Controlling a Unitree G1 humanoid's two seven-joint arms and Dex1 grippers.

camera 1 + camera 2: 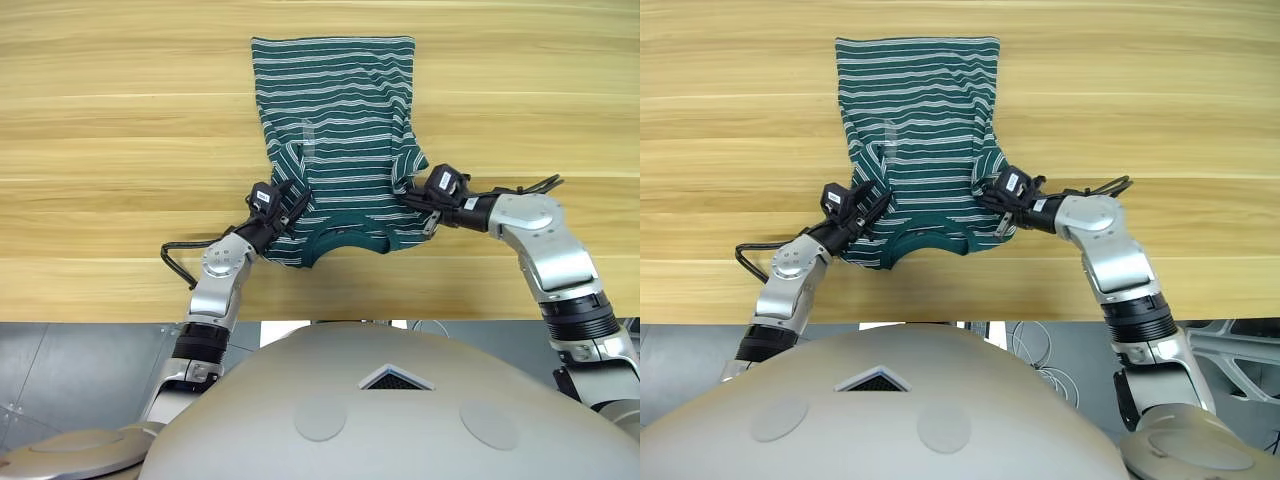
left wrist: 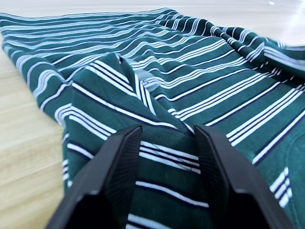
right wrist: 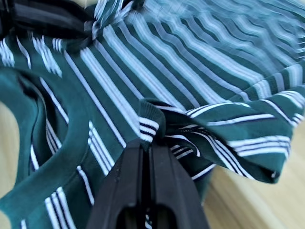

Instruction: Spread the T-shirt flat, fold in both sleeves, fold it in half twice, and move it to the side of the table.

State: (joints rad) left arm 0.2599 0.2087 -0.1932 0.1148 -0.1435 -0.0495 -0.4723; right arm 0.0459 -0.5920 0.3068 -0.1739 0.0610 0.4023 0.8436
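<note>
From the head, the shirt (image 1: 340, 110) is lying mid-table (image 1: 120, 120), hem at the far side and collar (image 1: 345, 238) toward the robot. The left sleeve is lying turned in and the right one is still being folded in, so the cloth is forming one narrow panel. The left gripper (image 1: 290, 205) is sitting at the near corner on the collar's left, and the right gripper (image 1: 415, 190) is sitting at the matching corner on its right. They are likely placed there to fold the sleeves in.

In the left wrist view, the left gripper's fingers (image 2: 119, 162) are standing spread, with striped cloth lying between and under them. They are straddling a raised ridge of the folded sleeve but not closing on it, so I judge they are not holding it.

In the right wrist view, the right gripper's fingers (image 3: 164, 181) are pressing together and pinching a bunched fold of the sleeve edge. The cloth is lifting slightly off the wood there. That suggests this sleeve is secured and being folded in.

As for writing, a pale rectangular patch (image 1: 307, 137) is showing on the shirt's upper layer, and it is also appearing in the left wrist view. No lettering on it is coming through clearly enough to read.
</note>
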